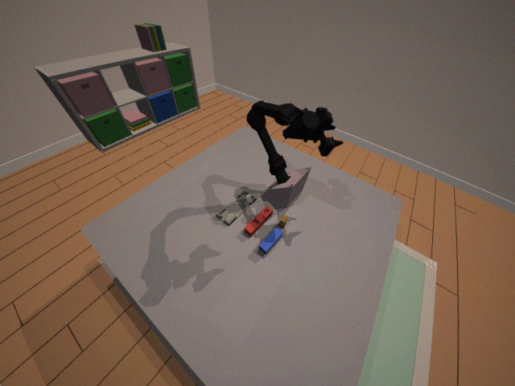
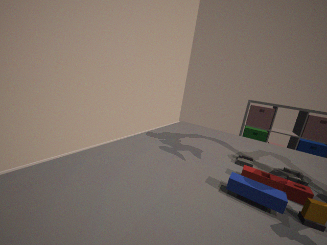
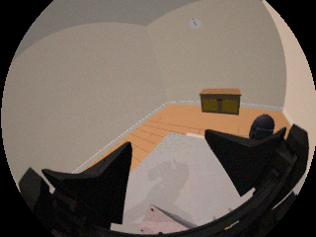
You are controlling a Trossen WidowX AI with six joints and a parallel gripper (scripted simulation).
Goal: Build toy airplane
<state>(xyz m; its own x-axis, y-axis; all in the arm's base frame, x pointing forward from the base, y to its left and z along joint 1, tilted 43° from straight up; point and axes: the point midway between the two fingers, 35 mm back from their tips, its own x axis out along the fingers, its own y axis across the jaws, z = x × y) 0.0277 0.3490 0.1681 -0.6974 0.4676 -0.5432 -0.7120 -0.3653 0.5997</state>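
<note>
The grey jig cradle (image 1: 228, 216) (image 2: 243, 162) lies on the table with nothing in it. The red fuselage (image 1: 251, 227) (image 2: 279, 184) lies beside it, its sockets facing up. The blue wing (image 1: 271, 240) (image 2: 256, 191) lies alongside the fuselage, on the side away from the cradle. The small orange tail fin (image 1: 283, 220) (image 2: 315, 212) stands near one end of the wing. Dark supports show under wing and fin in the exterior view; their tabs are hidden. My gripper (image 1: 338, 134) (image 3: 169, 139) is open and empty, raised high, well away from all the parts.
The arm's pinkish base (image 1: 286, 193) (image 3: 162, 221) stands on the grey table (image 1: 257, 324) behind the parts. The arm's shadows fall across the table and the cradle. A shelf unit (image 1: 128, 96) stands on the floor beyond. A low cabinet (image 3: 220, 102) shows in the wrist view.
</note>
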